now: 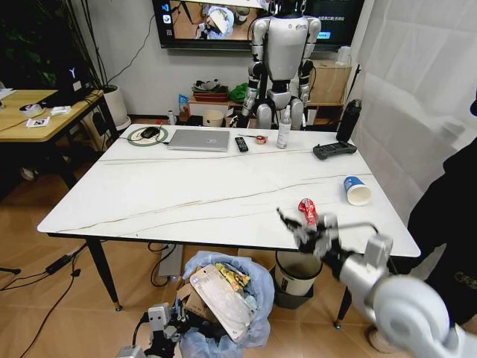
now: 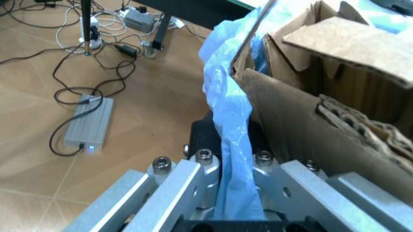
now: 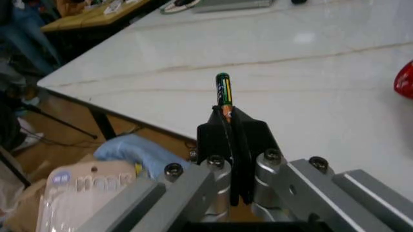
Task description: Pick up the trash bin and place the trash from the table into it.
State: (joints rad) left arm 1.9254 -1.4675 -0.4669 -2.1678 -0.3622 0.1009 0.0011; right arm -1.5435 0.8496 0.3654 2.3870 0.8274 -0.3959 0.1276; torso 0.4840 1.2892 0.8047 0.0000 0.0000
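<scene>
The trash bin [image 1: 223, 298] sits low in front of the counter's [image 1: 186, 194] near edge, its blue bag puffed over the rim and already stuffed: torn brown cardboard [image 2: 335, 87], a clear flat plastic pack [image 1: 220, 293] lying on top, a yellow wrapper [image 1: 232, 276] tucked beside it. The left end effector [image 1: 179, 317] is down at the bin's near-left side, and the left wrist view shows its fingers [image 2: 187, 179] closed on a fold of the blue bag, cardboard pressing right against them.

Up over the counter's near right edge, the right end effector [image 1: 294, 227] has its black pads [image 3: 235, 140] pinched together on a thin dark green stick [image 3: 223, 92] with a yellow stripe, poking out past the tips; what it is exactly, hard to say. Just beyond it on the counter lies a crushed red can [image 1: 308, 210], and farther right a blue-white paper cup [image 1: 357, 190] lies on its side near the edge.

At the far side of the counter rest a silver laptop [image 1: 198, 139] and a black remote [image 1: 241, 144]. Under the counter's right end, a cream round bin [image 1: 297, 276] stands on the floor.
</scene>
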